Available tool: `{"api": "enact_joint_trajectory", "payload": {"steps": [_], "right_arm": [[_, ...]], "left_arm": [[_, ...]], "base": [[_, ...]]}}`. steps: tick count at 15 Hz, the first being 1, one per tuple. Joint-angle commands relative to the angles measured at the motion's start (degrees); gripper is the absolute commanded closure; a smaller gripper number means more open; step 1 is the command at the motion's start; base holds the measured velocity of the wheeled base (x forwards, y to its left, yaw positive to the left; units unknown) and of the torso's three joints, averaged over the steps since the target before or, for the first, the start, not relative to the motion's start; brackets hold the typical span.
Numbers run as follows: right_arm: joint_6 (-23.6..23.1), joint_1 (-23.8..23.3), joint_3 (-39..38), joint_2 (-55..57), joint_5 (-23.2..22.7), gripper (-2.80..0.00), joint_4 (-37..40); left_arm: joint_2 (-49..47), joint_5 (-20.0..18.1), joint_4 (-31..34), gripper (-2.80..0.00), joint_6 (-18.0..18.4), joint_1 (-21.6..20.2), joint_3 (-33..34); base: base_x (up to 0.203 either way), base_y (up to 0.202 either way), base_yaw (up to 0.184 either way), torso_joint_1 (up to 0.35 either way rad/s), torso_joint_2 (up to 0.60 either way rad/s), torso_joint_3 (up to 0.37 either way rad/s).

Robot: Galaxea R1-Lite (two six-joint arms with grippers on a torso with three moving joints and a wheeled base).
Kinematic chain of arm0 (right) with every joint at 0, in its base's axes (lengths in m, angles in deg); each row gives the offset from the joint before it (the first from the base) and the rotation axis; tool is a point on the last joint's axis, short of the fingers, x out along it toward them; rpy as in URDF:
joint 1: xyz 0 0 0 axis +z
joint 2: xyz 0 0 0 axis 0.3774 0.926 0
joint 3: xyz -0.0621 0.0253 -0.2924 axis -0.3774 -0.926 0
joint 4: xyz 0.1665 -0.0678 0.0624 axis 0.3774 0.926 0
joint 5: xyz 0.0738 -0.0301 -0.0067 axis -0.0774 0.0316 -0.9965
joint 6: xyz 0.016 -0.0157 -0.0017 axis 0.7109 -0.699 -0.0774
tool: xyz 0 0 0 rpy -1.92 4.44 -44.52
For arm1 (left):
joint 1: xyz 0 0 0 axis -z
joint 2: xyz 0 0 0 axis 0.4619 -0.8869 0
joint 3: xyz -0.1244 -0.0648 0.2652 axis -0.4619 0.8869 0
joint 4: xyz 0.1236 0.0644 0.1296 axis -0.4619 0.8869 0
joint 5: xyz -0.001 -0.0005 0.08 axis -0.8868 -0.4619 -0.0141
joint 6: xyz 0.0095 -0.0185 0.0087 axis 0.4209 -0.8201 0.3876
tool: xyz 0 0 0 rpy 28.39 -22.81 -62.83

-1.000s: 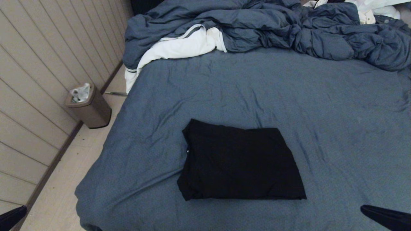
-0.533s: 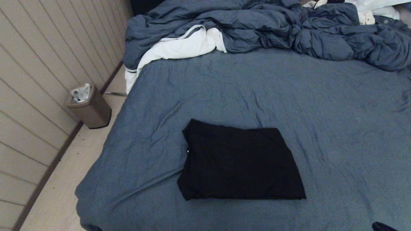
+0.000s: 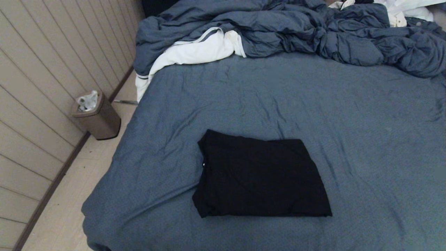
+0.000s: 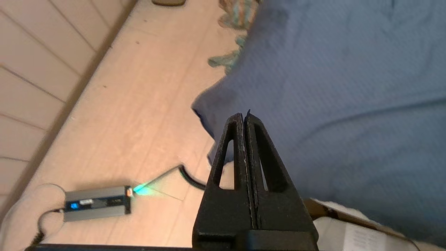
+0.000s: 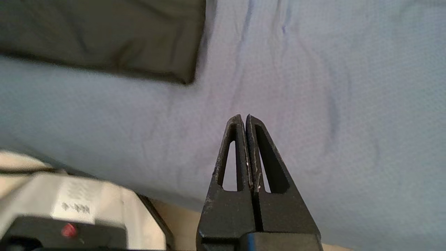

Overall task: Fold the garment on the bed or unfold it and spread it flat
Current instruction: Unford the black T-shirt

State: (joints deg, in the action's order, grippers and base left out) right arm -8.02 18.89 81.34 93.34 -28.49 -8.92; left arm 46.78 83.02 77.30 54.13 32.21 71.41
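The black T-shirt (image 3: 259, 177) lies folded into a neat rectangle on the near middle of the bed (image 3: 348, 115); its print and lettering are hidden. A corner of it (image 5: 104, 38) also shows in the right wrist view. Neither arm appears in the head view. My left gripper (image 4: 244, 115) is shut and empty, hanging by the bed's near left corner over the floor. My right gripper (image 5: 243, 118) is shut and empty above the bare sheet near the bed's front edge, apart from the shirt.
A rumpled blue-grey duvet (image 3: 278, 31) and a white cloth with grey trim (image 3: 195, 52) lie at the head of the bed. A bin (image 3: 95, 116) stands by the panelled wall. A power box with a cable (image 4: 95, 204) lies on the floor.
Both grippers have pulled back out of the head view's lower corners. The folded shirt has not moved.
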Motion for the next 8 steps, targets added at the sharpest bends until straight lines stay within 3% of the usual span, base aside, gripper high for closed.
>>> {"api": "enact_joint_trajectory", "payload": {"steps": [1, 2, 5, 8], "right_arm": [[-2.06, 0.03, -0.05, -0.18, 0.14, 0.00, 0.86], [-1.93, 0.03, -0.05, -0.23, 0.84, 0.00, 1.27], [-0.85, -0.32, -0.05, -0.44, 2.61, 0.00, 2.71], [-1.56, 0.32, -0.05, -0.58, 2.72, 0.00, 3.44]], "left_arm": [[2.36, -0.21, 1.53, 0.00, 2.13, -3.52, -1.84], [4.50, -0.38, 3.87, 0.00, 4.71, -5.12, -2.43], [10.38, -0.82, 5.77, 0.00, 6.38, -5.17, 2.04], [13.11, -6.96, 6.15, 0.00, 5.54, -5.16, 3.48]], "base": [[0.000, 0.000, 0.000, 0.000, 0.00, 0.000], [0.000, 0.000, 0.000, 0.000, 0.00, 0.000], [0.000, 0.000, 0.000, 0.000, 0.00, 0.000], [0.000, 0.000, 0.000, 0.000, 0.00, 0.000]]}}
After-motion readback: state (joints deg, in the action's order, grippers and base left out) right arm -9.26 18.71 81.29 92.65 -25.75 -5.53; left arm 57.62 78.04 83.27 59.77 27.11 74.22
